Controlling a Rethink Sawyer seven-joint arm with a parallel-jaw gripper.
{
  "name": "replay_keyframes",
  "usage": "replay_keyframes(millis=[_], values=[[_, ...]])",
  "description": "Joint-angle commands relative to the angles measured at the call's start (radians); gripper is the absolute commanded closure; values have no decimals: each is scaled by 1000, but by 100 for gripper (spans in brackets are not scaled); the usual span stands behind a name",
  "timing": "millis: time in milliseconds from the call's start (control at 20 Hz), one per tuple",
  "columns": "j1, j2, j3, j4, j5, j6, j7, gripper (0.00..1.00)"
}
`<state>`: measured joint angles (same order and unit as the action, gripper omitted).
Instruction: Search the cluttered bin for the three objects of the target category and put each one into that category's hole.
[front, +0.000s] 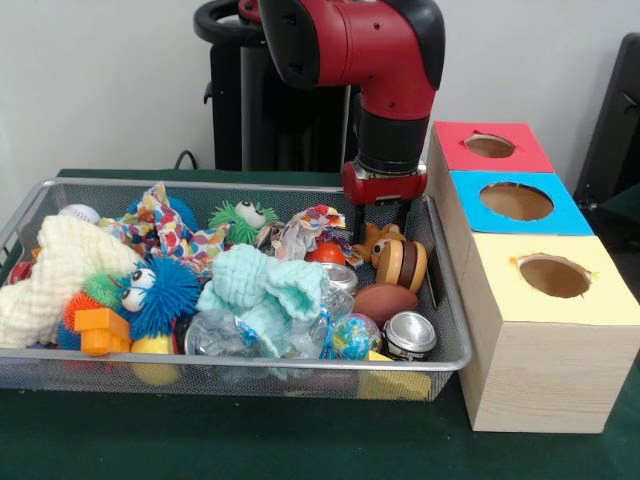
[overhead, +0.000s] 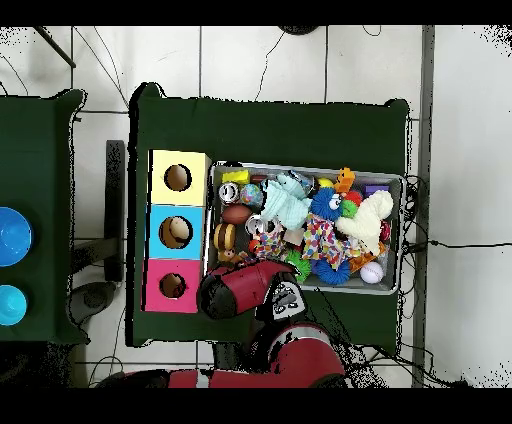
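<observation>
I see the gripper lowered into the mesh bin at its box-side end, jaws fully open right over an orange-brown toy animal, holding nothing. The bin is packed: football, two cans, mint cloth, cream cloth, blue spiky ball, green spiky ball, baseball. Just beside it stands a wooden box with red, blue and yellow holes, no readable writing.
</observation>
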<state>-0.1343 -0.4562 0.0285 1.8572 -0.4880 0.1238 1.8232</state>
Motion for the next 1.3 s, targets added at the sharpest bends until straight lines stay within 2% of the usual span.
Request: replay_keyframes(millis=[50, 300, 350, 800, 950, 1100, 1300], values=[[17, 136, -37, -188, 17, -178, 146, 0], [1, 143, -31, -181, 20, -205, 134, 0], [-6, 141, -24, -177, 20, -206, 130, 100], [-46, 133, 25, -169, 2, -168, 100, 100], [-42, 116, 20, -156, 33, -125, 116, 100], [-69, 0, 47, -60, 69, -74, 143, 100], [-93, -199, 80, 41, 115, 88, 108, 100]])
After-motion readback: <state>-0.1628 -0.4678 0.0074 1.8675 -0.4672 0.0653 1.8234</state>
